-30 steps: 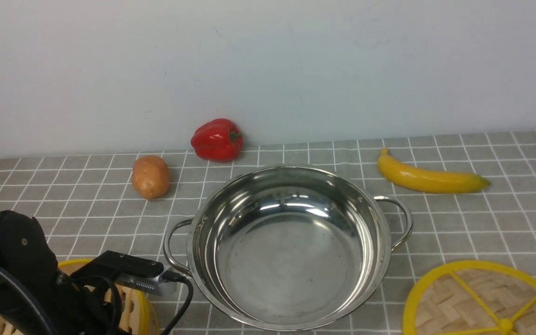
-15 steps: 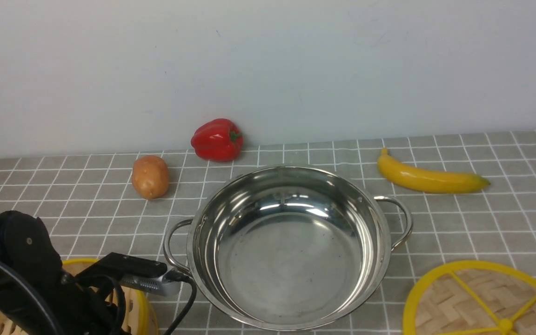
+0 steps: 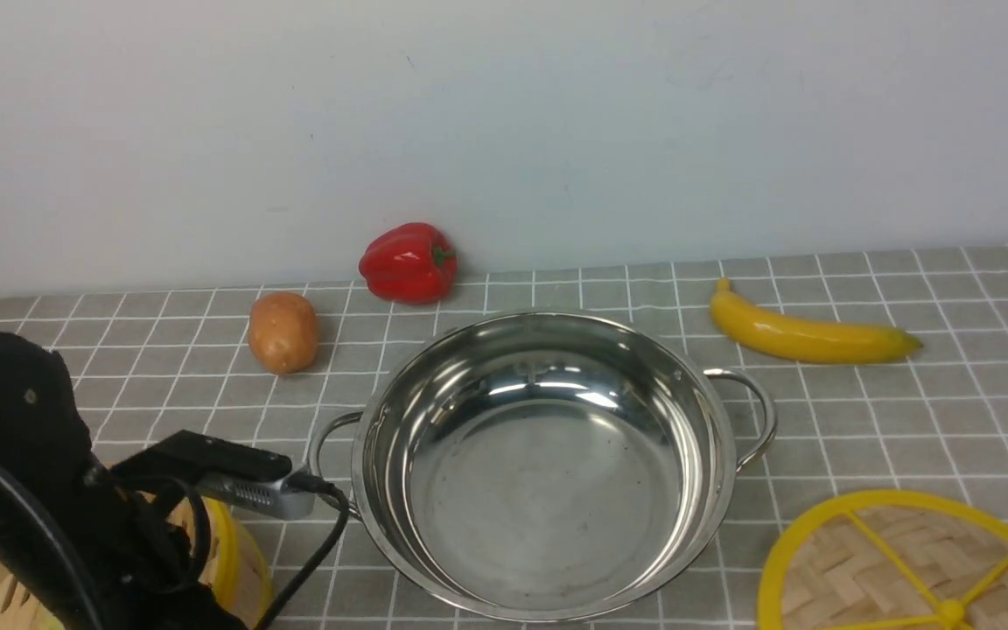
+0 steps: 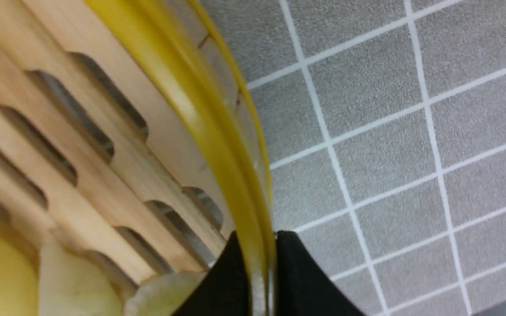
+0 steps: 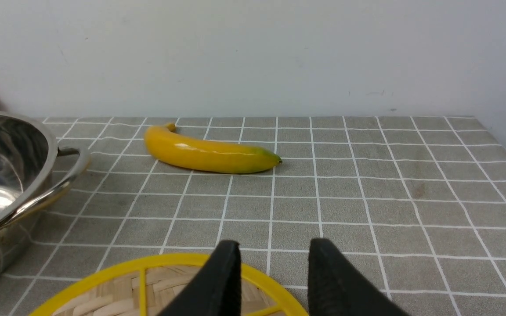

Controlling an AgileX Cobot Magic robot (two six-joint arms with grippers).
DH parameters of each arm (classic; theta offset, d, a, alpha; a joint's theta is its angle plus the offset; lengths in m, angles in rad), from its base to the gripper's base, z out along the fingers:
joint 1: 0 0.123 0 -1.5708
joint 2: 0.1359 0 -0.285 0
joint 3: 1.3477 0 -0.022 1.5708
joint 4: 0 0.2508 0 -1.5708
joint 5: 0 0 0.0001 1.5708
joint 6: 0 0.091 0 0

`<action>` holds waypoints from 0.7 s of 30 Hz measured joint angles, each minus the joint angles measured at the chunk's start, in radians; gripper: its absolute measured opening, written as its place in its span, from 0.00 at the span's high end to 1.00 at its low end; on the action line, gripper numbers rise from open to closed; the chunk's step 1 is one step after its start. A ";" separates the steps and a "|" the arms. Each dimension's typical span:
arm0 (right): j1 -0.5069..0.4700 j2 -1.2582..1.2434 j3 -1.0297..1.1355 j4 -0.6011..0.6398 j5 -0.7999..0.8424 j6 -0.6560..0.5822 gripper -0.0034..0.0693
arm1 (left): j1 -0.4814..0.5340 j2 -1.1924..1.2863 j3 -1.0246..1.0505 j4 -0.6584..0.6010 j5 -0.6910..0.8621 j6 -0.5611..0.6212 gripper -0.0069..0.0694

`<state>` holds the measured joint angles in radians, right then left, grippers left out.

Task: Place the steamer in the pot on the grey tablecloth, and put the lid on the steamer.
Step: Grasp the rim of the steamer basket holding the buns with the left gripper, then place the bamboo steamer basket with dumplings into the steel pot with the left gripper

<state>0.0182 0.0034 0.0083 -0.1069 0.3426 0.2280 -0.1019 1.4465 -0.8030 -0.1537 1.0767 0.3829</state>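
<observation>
We are working on the first half of the job, getting the steamer point(image 3: 246, 564) into the pot point(image 3: 548, 490). The steamer is sitting at the lower left of the front frame, partly hidden by our left arm, and the pot is standing empty in the middle of the tabletop, on the grey tablecloth point(image 3: 819, 402). Our left jaws point(image 4: 264, 263) are pinching the steamer's yellow rim, with a dark fingertip pressing on each side of the wall. Our right jaws point(image 5: 275, 267) are standing partly open and holding nothing, with the lid point(image 5: 169, 285) showing near them in the right wrist view. In the front frame the lid is lying at the lower right, waiting for its turn.

For the next move, we are judging that the left arm should be lifting the steamer high enough to clear the pot's near loop handle point(image 3: 322, 455), then carrying it toward the middle of the frame and lowering it inside. Since we are gripping only one edge, the basket may be tipping and letting the toy food slide, so we are wanting a slow, level carry. The lid is coming afterwards, probably with the right arm.
</observation>
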 joint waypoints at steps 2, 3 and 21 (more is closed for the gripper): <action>0.000 0.000 0.000 0.000 0.000 0.000 0.62 | 0.000 -0.024 -0.049 0.030 0.052 -0.011 0.84; 0.000 0.000 0.000 0.000 0.000 0.000 0.62 | 0.000 -0.030 -0.062 0.037 0.064 -0.018 0.84; 0.000 0.000 0.000 0.000 0.000 0.000 0.62 | -0.102 -0.063 -0.269 0.206 0.156 -0.087 0.84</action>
<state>0.0182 0.0034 0.0083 -0.1069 0.3426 0.2280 -0.2040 1.3831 -1.0717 0.0525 1.2324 0.2954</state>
